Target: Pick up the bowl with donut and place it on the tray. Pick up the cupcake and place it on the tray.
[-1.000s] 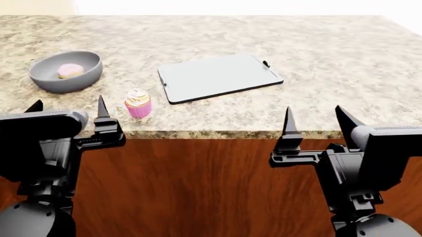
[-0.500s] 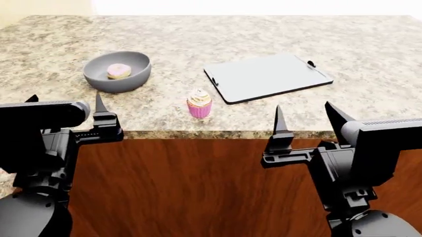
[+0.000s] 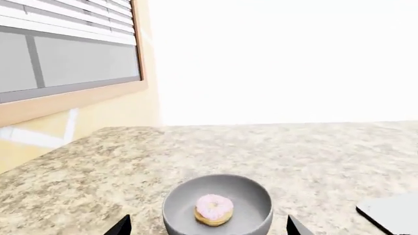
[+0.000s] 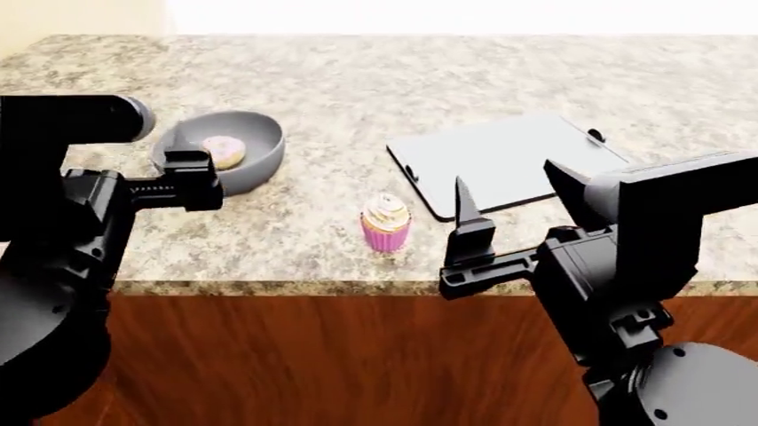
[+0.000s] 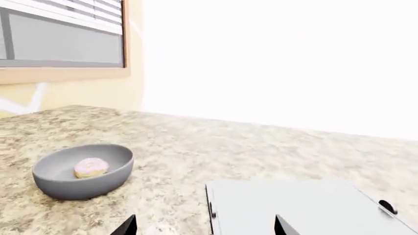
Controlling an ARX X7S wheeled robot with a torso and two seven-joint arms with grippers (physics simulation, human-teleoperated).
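Raised arms; donut (image 4: pixel 222 151) inside bowl (image 4: pixel 254 160)

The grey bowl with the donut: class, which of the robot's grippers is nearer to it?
Left. The left gripper hovers just in front of the bowl; the right gripper is far across, near the tray.

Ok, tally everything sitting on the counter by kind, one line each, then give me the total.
Bowl: 1
Donut, lying inside the bowl: 1
Cupcake: 1
Tray: 1
Total: 4
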